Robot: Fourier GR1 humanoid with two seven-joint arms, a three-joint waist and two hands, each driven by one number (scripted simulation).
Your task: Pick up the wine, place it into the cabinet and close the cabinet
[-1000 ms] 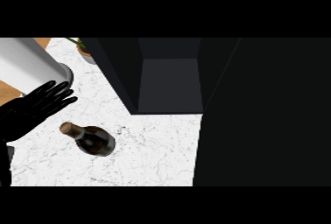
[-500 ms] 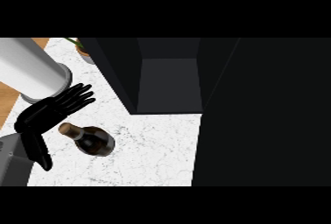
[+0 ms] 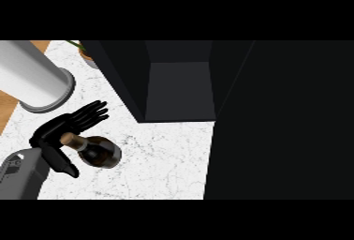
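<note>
The wine bottle [image 3: 99, 151] stands on the white marble counter [image 3: 162, 161], seen from above: dark brown body, cork-coloured top pointing left. My left hand [image 3: 56, 130] is right beside its neck on the left. The fingers [image 3: 90, 112] stretch straight past the bottle's far side and the thumb [image 3: 63, 164] reaches down on the near side, so the neck sits in the gap between them. The hand is open, not curled round the bottle. The dark cabinet [image 3: 178, 89] stands open behind the bottle to the right. My right hand does not show.
A large grey-white cylinder [image 3: 34, 75] stands at the back left, close behind my hand. A potted plant [image 3: 84, 48] peeks out beside the cabinet's left wall. A broad dark panel [image 3: 283, 122] fills the right side. The counter's wooden edge [image 3: 8, 117] runs along the left.
My left hand has come down and to the right from beside the cylinder until it flanks the bottle's neck, and more of the grey forearm has entered the view. The bottle has stayed put.
</note>
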